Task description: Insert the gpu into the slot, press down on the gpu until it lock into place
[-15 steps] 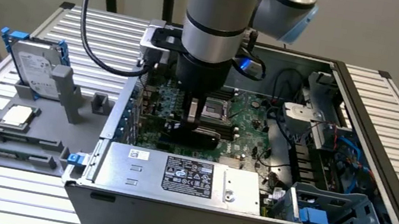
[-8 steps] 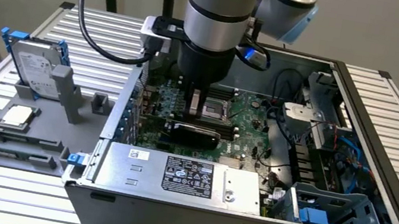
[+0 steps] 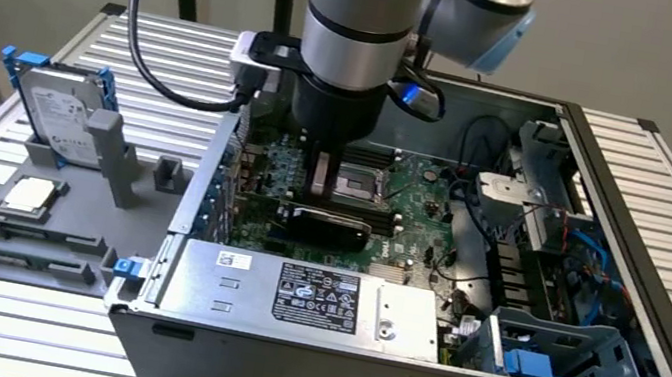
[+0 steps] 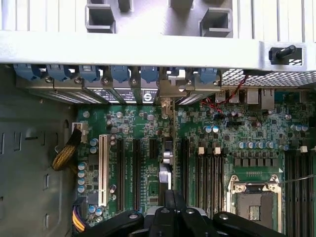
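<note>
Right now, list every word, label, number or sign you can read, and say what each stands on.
None can be read.
Black label on the silver power supply box: print and logos too small to read.
White sticker on that box: blurred.
Label on the hard drive: unreadable.
Round mark on a rear bracket strip: not legible.
Motherboard markings: too small.

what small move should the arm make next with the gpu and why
Probably a short straight press down. The gripper is shut over the gpu, which stands edge-on among the board's slots, its bracket near the case's rear wall. Whether it is fully seated cannot be told.
</note>
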### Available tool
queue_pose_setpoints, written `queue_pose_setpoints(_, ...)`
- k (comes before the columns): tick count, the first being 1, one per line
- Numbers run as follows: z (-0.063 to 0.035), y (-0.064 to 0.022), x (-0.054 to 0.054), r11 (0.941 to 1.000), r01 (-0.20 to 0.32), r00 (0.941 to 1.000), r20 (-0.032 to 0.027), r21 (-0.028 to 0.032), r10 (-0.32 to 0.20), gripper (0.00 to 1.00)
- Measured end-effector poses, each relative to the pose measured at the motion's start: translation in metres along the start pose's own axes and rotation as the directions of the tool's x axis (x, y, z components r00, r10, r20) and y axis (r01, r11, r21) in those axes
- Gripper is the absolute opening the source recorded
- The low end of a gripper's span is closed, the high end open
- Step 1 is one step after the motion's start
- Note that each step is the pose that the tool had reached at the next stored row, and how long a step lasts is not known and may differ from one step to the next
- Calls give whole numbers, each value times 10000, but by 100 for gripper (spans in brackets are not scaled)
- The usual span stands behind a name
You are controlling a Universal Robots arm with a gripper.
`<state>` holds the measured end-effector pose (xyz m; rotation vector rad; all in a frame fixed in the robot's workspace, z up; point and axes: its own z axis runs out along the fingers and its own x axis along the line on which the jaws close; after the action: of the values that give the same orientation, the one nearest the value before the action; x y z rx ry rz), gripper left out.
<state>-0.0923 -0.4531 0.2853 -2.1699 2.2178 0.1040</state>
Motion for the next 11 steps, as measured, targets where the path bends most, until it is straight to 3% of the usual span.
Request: queue_pose_setpoints(11, 162, 33, -20, 10000, 2, 10000, -2, 0, -2, 11)
